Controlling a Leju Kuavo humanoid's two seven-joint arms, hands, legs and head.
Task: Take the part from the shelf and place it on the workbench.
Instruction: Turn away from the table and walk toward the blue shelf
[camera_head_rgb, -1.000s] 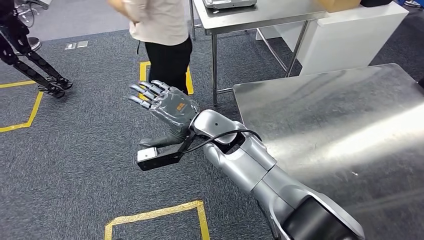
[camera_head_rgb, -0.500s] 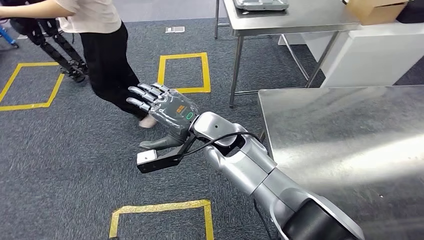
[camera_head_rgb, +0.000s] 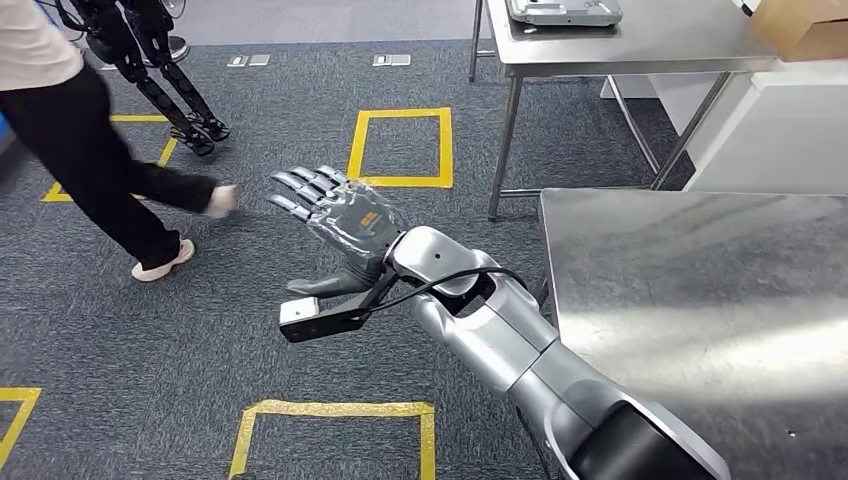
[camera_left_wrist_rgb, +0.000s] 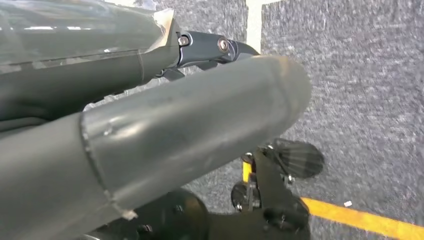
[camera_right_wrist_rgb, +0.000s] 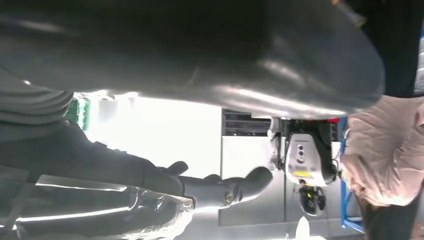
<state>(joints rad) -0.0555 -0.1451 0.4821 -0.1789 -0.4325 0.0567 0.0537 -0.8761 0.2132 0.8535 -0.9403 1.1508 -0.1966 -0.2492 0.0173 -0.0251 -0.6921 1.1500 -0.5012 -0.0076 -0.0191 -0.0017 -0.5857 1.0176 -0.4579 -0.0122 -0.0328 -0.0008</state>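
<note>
My right hand (camera_head_rgb: 340, 225) is stretched out over the grey carpet, left of the steel workbench (camera_head_rgb: 700, 290). Its fingers are spread and it holds nothing. The right wrist view has the same hand (camera_right_wrist_rgb: 150, 182) with its dark fingers (camera_right_wrist_rgb: 220, 189) extended and nothing between them. In the left wrist view my left hand (camera_left_wrist_rgb: 190, 125) hangs over the carpet, thumb and a dark finger (camera_left_wrist_rgb: 210, 47) straight, with nothing in it.
A person (camera_head_rgb: 70, 150) in dark trousers walks at the left, also in the right wrist view (camera_right_wrist_rgb: 385, 150). Another robot's dark legs (camera_head_rgb: 160, 70) stand at the back left. A second steel table (camera_head_rgb: 640, 45) at the back carries a grey tray (camera_head_rgb: 562, 10) and a cardboard box (camera_head_rgb: 805, 25) is on the white cabinet beside it. Yellow tape squares (camera_head_rgb: 400, 148) mark the floor.
The whole picture has shifted, so the camera has turned. The person has walked off to the left. My right hand keeps its spread pose.
</note>
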